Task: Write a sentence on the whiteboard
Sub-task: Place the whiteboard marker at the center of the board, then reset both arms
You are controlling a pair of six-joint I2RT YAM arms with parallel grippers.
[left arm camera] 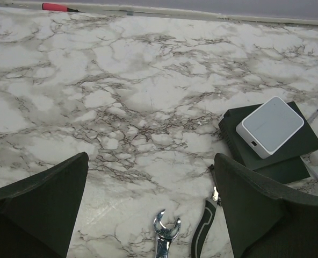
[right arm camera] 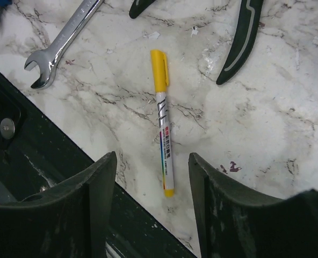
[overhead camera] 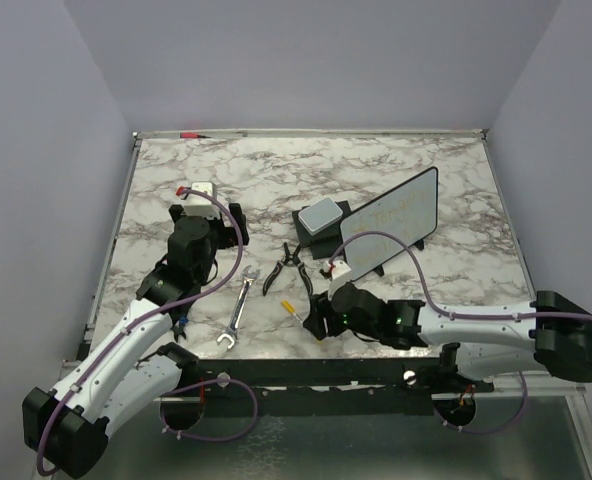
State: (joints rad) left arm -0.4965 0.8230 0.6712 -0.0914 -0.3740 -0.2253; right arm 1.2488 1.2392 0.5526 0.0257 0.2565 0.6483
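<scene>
The whiteboard (overhead camera: 396,222) stands tilted on its feet at the right of the marble table, black frame round a pale face. The sentence (overhead camera: 403,211) shows only as faint pale lines across that face. A marker (right arm camera: 163,140) with a yellow cap lies flat on the table near the front edge (overhead camera: 292,307). My right gripper (right arm camera: 152,157) is open, low over the marker's tail end, one finger on each side and neither touching it. My left gripper (left arm camera: 151,157) is wide open and empty, raised over the left half of the table and facing the far wall.
A black block topped with a light grey pad (overhead camera: 323,218) sits just left of the board. Black pliers (overhead camera: 283,268) and a steel wrench (overhead camera: 238,310) lie between the arms. A red pen (overhead camera: 188,133) rests along the far edge. The dark front rail (right arm camera: 41,161) runs close beside my right gripper.
</scene>
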